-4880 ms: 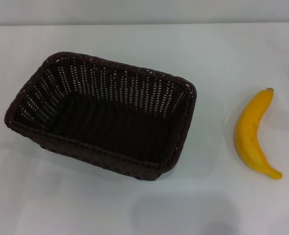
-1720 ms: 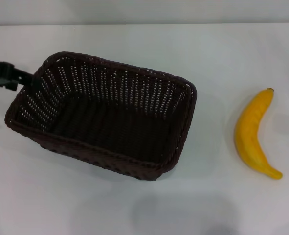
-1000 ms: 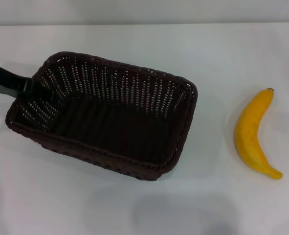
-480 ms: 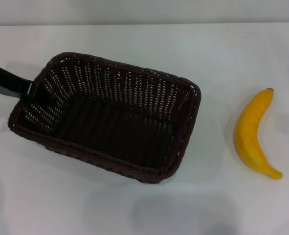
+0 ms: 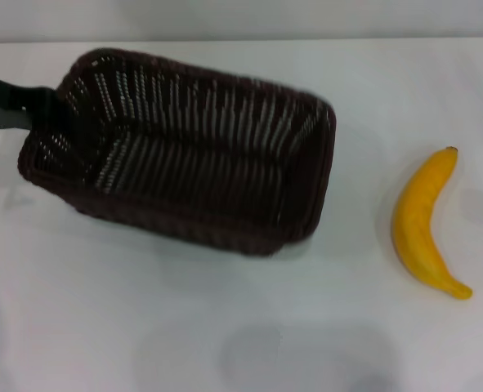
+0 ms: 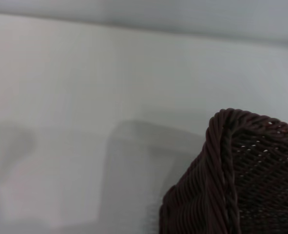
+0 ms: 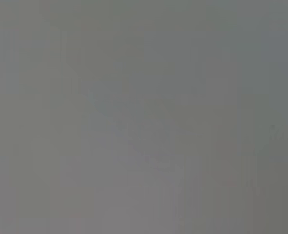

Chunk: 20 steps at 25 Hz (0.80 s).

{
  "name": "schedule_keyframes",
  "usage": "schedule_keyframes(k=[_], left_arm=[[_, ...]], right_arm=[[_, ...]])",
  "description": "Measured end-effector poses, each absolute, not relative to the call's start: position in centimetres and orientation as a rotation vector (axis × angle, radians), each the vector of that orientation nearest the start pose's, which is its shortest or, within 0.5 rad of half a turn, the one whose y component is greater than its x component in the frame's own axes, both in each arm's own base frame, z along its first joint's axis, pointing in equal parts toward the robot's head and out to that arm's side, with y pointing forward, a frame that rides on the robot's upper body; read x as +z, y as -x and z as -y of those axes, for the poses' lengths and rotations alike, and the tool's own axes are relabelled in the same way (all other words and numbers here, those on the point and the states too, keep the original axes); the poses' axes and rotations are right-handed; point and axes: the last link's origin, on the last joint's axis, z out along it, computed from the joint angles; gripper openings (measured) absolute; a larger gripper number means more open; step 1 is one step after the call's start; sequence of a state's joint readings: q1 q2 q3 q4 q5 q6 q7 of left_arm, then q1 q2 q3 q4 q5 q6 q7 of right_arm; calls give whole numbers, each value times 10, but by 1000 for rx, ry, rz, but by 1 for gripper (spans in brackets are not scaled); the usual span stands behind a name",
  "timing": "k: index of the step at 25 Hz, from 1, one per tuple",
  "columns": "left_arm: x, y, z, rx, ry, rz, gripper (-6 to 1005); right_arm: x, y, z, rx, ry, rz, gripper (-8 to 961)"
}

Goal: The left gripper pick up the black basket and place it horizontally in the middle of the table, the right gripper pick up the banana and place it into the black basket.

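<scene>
The black basket (image 5: 184, 155) is lifted off the white table (image 5: 143, 327) and tilted, blurred by motion, left of centre in the head view. My left gripper (image 5: 43, 110) comes in from the left edge and is shut on the basket's left short rim. The left wrist view shows a corner of the basket (image 6: 241, 170) with its braided rim, above the table (image 6: 75, 87). The banana (image 5: 421, 224) lies on the table to the right, apart from the basket, its stem pointing to the far side. My right gripper is out of view; the right wrist view shows only plain grey.
The table's far edge (image 5: 241, 39) meets a grey wall. A faint shadow (image 5: 306, 359) falls on the table near the front. A bare strip of table lies between the basket and the banana.
My left gripper came in from the left and took hold of the basket's left rim. The basket has risen, tilted and shifted toward the far side. The banana has not moved.
</scene>
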State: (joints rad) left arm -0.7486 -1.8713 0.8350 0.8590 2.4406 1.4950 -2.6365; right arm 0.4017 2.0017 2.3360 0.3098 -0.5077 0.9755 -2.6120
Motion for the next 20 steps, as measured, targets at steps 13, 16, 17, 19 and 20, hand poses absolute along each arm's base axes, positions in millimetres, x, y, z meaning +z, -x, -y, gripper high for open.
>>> schedule_keyframes(k=[13,16,17,19,20], left_arm=[[81,231,-416,-73,2025,1963,138],[73,229,-416,-18,2021,1997,139],[70,229,-416,-10,2023,2000,139],[67,229,-415,-7,2024,2004,140],[66,229,-415,-5,2022,2004,140]], right_arm=[[146,-391,-351,650,1271,-554,860],[148,-392,-352,623,1279,-534,859],[148,-391,-352,616,1281,-528,859],[148,-391,-353,605,1284,-520,859],[148,-392,-352,604,1284,-520,859]])
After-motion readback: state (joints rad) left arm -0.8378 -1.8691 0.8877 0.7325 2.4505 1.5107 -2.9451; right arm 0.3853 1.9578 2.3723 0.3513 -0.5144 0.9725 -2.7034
